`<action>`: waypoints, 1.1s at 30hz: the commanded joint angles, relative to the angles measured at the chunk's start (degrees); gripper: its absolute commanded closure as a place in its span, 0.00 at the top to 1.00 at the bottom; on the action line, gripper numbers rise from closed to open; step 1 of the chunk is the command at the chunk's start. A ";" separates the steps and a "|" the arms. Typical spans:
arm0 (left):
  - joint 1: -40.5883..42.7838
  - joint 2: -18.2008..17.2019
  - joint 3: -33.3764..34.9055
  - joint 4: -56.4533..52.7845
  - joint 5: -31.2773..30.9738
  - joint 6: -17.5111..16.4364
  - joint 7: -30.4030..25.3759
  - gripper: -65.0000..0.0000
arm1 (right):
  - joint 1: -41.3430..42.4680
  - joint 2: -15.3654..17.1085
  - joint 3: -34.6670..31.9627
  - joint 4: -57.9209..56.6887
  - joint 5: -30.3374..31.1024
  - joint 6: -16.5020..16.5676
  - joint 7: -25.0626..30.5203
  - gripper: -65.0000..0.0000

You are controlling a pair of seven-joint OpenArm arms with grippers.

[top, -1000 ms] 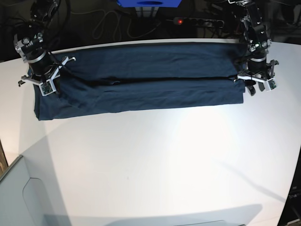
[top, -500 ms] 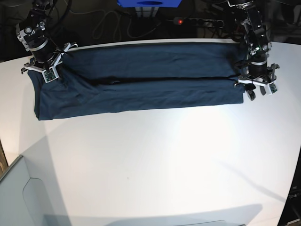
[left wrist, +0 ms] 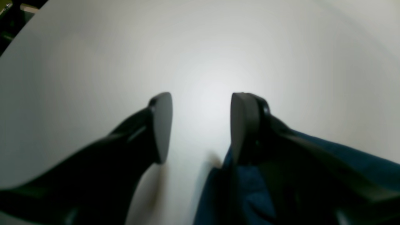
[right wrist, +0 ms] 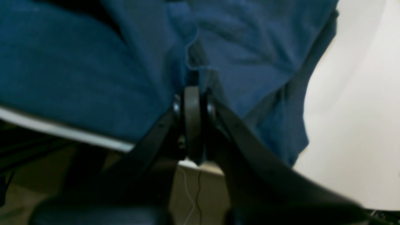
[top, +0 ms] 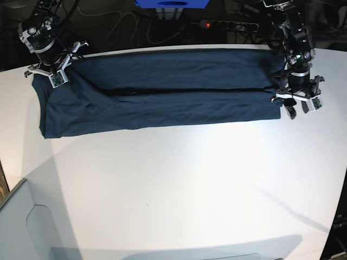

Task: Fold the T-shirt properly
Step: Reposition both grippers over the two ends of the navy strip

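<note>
Base view: the T-shirt (top: 162, 95) lies as a long dark navy band across the far half of the white tabletop (top: 179, 184), folded lengthwise, with a seam-like line running along its middle.
T-shirt ends: one end sits by the left edge of this view, the other by the right edge; the near-left corner spreads wider than the rest.
Right tool (top: 50, 73): at the band's far-left corner in the base view; in the right wrist view its jaws are pressed together, pinching a fold of the blue cloth (right wrist: 218, 47) right at their tips.
Left tool (top: 295, 103): at the band's right end in the base view; in the left wrist view its two black fingers (left wrist: 162, 125) stand apart with bare tabletop showing between them, nothing held.
Left wrist view, cloth: blue fabric (left wrist: 343, 162) lies beneath and beside the right-hand finger; the other finger is over bare white tabletop.
Behind the tabletop: a power strip (top: 227, 24) with a red light, cables, and a blue object (top: 172, 4) at the top edge.
</note>
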 commanded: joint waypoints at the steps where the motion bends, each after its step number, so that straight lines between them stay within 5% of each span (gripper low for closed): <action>1: 0.00 -0.63 -0.21 0.97 -0.13 0.10 -1.39 0.45 | -0.19 0.64 0.30 0.80 0.60 0.65 1.16 0.06; 7: 0.61 -0.36 -0.21 0.97 -0.13 0.10 -1.39 0.45 | -1.86 0.73 0.65 1.86 0.69 0.65 1.24 0.47; 11: 1.76 -0.36 -0.21 1.06 -0.13 0.10 -1.39 0.45 | -1.95 -1.03 5.58 5.64 0.95 0.65 1.24 0.59; 16: 3.16 -0.36 -0.21 2.03 -0.13 0.10 -1.39 0.45 | 0.52 -2.96 6.72 8.89 0.95 0.65 1.16 0.59; 26: 5.54 -0.19 0.05 8.18 -0.13 0.10 -1.39 0.45 | 7.11 -3.31 -1.19 1.16 0.77 0.65 -2.27 0.57; 33: 5.45 2.01 0.40 5.98 -0.22 0.01 -1.30 0.48 | 11.15 -2.35 -0.75 -9.74 0.60 0.65 -2.01 0.27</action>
